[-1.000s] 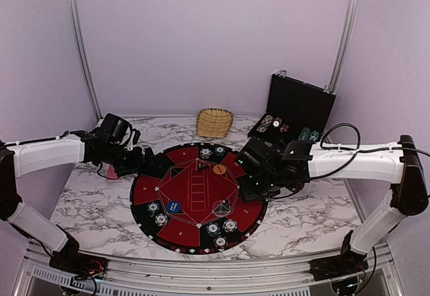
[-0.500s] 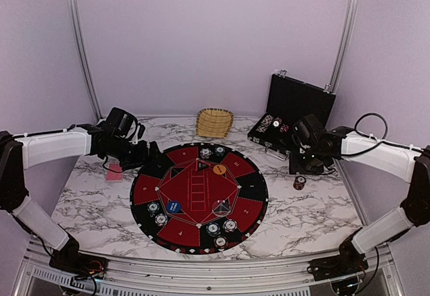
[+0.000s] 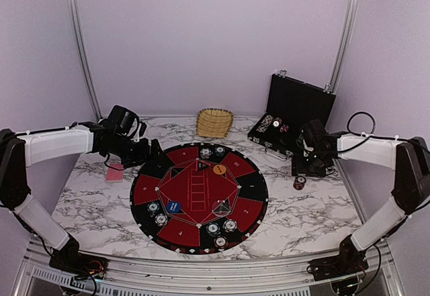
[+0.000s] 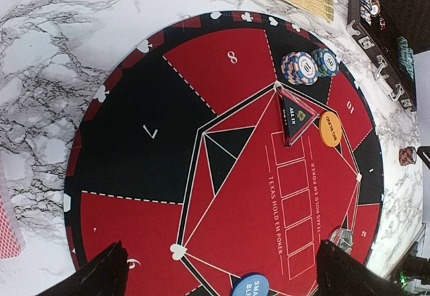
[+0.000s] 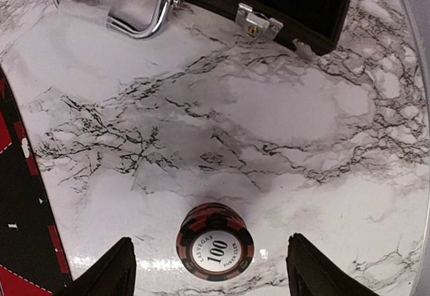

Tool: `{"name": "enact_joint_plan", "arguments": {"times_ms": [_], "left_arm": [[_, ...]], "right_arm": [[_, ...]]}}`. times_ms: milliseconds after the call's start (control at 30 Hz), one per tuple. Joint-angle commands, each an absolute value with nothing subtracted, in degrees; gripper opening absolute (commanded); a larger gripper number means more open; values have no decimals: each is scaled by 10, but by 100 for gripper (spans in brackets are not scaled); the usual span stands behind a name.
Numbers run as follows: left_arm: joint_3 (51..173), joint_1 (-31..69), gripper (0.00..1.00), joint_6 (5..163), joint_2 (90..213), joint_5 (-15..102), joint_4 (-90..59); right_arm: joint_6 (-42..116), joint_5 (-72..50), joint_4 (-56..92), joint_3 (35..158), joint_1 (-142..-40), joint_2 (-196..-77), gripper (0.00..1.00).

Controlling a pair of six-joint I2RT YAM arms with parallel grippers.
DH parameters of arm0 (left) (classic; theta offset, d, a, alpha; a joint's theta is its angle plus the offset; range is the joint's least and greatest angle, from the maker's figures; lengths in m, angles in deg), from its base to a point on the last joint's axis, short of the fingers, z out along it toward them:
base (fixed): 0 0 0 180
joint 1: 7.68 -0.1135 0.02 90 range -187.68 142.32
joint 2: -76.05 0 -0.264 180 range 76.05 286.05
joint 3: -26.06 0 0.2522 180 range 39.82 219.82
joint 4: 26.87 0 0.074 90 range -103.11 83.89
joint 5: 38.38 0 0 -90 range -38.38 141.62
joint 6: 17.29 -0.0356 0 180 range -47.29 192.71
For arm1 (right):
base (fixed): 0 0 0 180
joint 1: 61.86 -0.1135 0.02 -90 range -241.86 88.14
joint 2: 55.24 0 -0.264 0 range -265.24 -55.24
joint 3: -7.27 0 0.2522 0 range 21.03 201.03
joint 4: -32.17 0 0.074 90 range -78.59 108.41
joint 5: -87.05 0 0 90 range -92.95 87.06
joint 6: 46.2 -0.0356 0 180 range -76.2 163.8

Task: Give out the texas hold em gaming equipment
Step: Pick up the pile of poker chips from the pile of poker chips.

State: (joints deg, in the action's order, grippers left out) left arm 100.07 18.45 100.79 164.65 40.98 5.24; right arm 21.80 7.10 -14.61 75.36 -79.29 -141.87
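Since a second before, the right hand (image 3: 310,168) had left the mat (image 3: 144,192) and swung to the right side of the desk (image 3: 295,219), where one dark red chip stack (image 5: 215,241) stood on the marble between the mat and the open black case (image 3: 299,105). The hand hung over this stack with its fingers (image 5: 107,272) wide apart on both sides, not touching it. How many chips were in the stack I could not count; the top one showed 100. The left hand (image 3: 142,154) was also wide and held nothing, and it hid a part of the mat's upper left rim. On the mat I counted seven teal-and-white chip stacks (image 3: 205,152): two at the far edge, two at the left and three at the near edge. There was also one orange disc (image 3: 219,169) and one blue disc (image 3: 174,207). The red-backed cards (image 3: 115,172) lay on the desk left of the mat, their number unclear. The chips inside the case were too small to count.
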Motion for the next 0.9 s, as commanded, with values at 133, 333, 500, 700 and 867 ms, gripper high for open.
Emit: {"name": "enact_joint_plan", "arguments": {"times_ms": [133,333,500,700,867], "left_arm": [[1010,180,99,1003,1650,407,62],[1009,179,99,1004,1650,408,63],[1010,178,99,1004,1652,408,64],[1012,179,99,1005,1654,406,64],[1012,178,99,1005,1655,406,63]], "right_arm": [[231,62,-93,755,-778,-1470,72],[229,65,-84,747,-776,-1487,68],[227,67,-80,737,-776,-1488,64],[227,65,-77,737,-776,-1489,57],[228,65,-77,739,-776,-1492,52]]}}
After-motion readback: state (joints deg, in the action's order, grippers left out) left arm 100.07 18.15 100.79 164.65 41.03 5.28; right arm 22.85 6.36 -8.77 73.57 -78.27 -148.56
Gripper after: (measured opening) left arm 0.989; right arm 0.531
